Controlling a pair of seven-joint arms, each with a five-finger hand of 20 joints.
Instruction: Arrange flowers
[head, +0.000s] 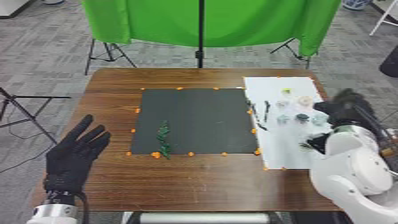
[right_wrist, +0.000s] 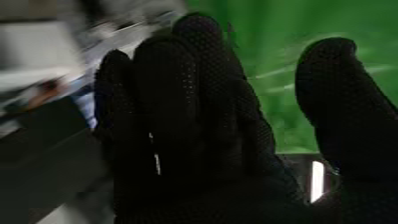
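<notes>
In the head view my right hand is over the right edge of the white sheet, beside the flower heads. In the right wrist view my right hand has straight fingers, the thumb held apart, and nothing between them. My left hand is held open above the table's left side. A green leafy sprig rests on the left part of the dark mat. On the white sheet are a yellow bloom, a cream flower, a dark teal flower, thin dark stems and dark foliage.
Small orange pieces line the edges of the mat and the sheet on the brown table. A green backdrop on a black stand rises behind the table's far edge.
</notes>
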